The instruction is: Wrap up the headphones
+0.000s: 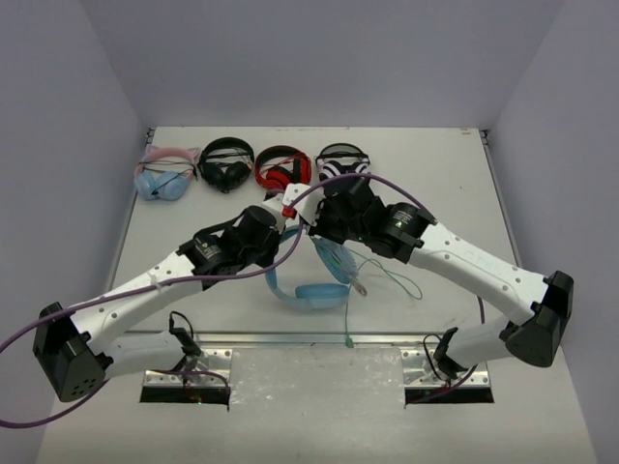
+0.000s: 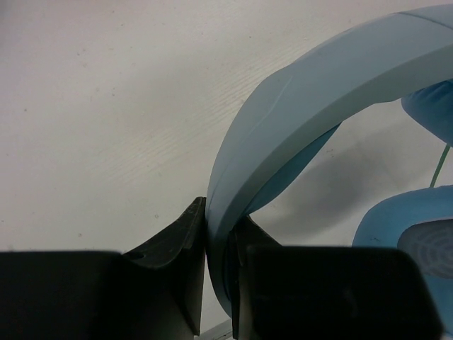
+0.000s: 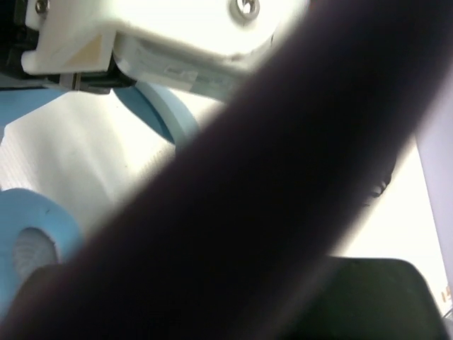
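Note:
The light-blue headphones (image 1: 311, 293) are held up above mid-table between my two arms. My left gripper (image 2: 219, 216) is shut on the blue headband (image 2: 318, 78), one black finger on each face of it. Two padded ear cups (image 2: 414, 227) show to the right in the left wrist view, with the thin pale-green cable (image 2: 440, 166) between them. In the top view the cable (image 1: 392, 280) loops right of the cups and its plug reaches the table's front edge. My right wrist (image 1: 363, 220) hovers over the ear cups. Its fingers are partly hidden in the right wrist view.
Several other headphones sit in a row at the back: a pink cat-ear pair (image 1: 164, 176), a black pair (image 1: 227, 162), a red pair (image 1: 280, 166) and a white-and-black pair (image 1: 343, 159). A purple arm cable (image 3: 269, 191) blocks most of the right wrist view.

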